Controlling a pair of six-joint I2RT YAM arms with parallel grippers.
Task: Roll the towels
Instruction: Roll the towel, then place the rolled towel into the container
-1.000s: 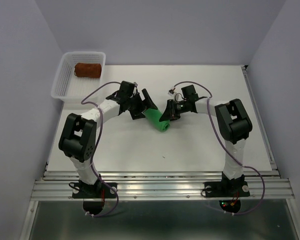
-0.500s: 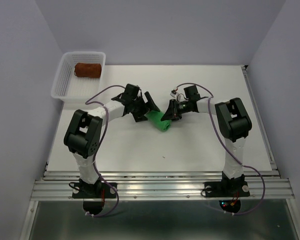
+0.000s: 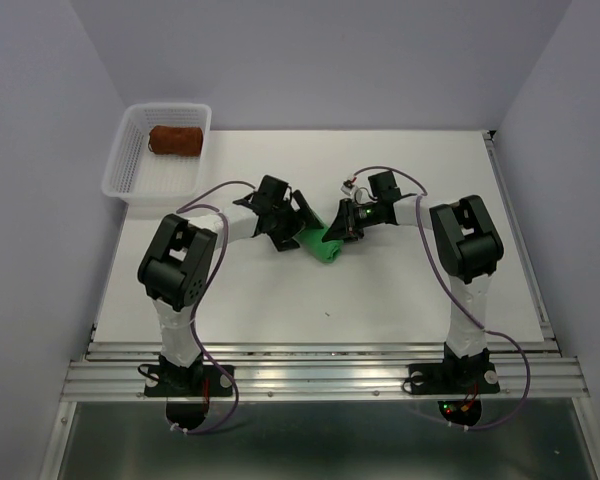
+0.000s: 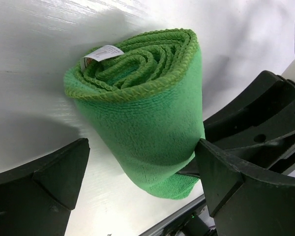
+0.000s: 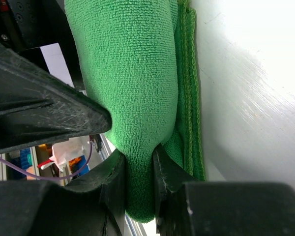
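Closest to me, a metal rail [image 3: 320,372] runs along the near edge of the white table [image 3: 400,290], and the two arms are bolted on it, with thin purple cables [image 3: 212,290] hanging around them. The table top is flat and a bit shiny, with one small dark speck [image 3: 327,315] on the bare part in front of the arms. Pale lilac walls [image 3: 330,60] close the place on three sides. In the middle of the table lies the green towel [image 3: 325,247], rolled up, with a small white label [image 4: 104,51] at its open end. The left gripper [image 3: 302,225] has its fingers spread wide on both sides of the roll without squeezing it. The right gripper [image 5: 137,167] is clenched on the roll, and its two fingers pinch the cloth deeply. At the end of the roll, the edge of the cloth [image 5: 189,73] shows. From above, both grippers cover most of the towel, so only its near end shows. At the far left corner stands a white basket [image 3: 130,165], partly over the table edge, and the brown towel [image 3: 174,140] lies rolled inside it at the far end.
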